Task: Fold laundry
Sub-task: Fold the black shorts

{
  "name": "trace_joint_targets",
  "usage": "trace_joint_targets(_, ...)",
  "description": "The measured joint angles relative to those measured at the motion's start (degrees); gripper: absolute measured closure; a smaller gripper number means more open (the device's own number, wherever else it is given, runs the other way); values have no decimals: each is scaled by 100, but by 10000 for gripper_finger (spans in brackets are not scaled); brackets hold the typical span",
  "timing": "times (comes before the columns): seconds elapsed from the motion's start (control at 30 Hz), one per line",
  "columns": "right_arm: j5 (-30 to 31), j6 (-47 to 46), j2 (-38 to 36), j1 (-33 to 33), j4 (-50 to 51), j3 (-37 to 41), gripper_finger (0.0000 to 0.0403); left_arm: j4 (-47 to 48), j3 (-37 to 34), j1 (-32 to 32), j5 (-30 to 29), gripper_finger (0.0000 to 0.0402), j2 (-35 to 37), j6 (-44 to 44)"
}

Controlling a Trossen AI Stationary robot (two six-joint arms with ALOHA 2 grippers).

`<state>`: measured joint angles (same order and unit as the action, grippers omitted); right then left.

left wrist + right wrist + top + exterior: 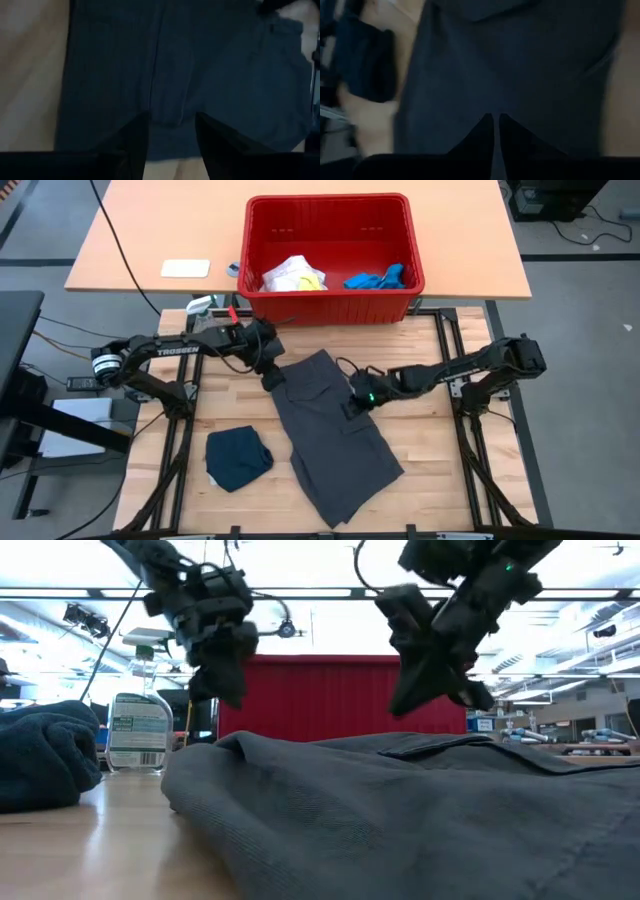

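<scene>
Centrally: red plastic basket point(330, 305), slotted, rectangular, on the tan tabletop point(150, 230) beyond the wooden work surface point(440, 480). Contents: yellow shirt point(295, 276), crumpled, pale with yellow showing, near the basket's front wall, toward the left-arm side; bright blue piece point(377, 278), small, bunched, toward the side nearer the right arm. The two well apart inside; rest of the basket floor bare red.

Dark grey shorts point(335, 435): large, spread flat and slantwise across the middle of the wooden surface, one end near the basket's front wall, other end toward the near edge. Filling most of the low view as a grey ridge.

Navy piece point(238, 458): small, loosely folded bundle, on the wood beside the shorts, left-arm side, apart from them.

Left gripper point(270, 376): above the shorts' edge at the end nearer the basket; fingers point(135, 145) parted, cloth visible through the gap, nothing pinched as far as can be told.

Right gripper point(357, 402): over the shorts' opposite long edge, raised clear of the cloth in the low view; fingers point(482, 132) nearly together, only a thin slit between, nothing visibly between them.

Clear spray bottle point(139, 730): upright, labelled, at the work surface's far corner on the left-arm side.

White flat pad point(186, 268): on the tan tabletop, well apart from the basket.
</scene>
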<state>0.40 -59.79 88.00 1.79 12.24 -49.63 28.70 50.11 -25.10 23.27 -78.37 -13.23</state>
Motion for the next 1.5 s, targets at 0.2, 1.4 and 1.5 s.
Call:
trace_joint_targets(0.2,-253,1459,29,-532,241,160,385,-1002,-1066,157,23,234,610,-1209)
trace_joint_targets(1.4,-1482,2082,-697,-518,-839,531,285,-2090,-1690,2052,-2343,225,1174,-4549)
trace_joint_targets(1.5,-1136,1946,-929,-633,-920,531,257,-2057,-1683,1750,-2164,210,1189,-4188)
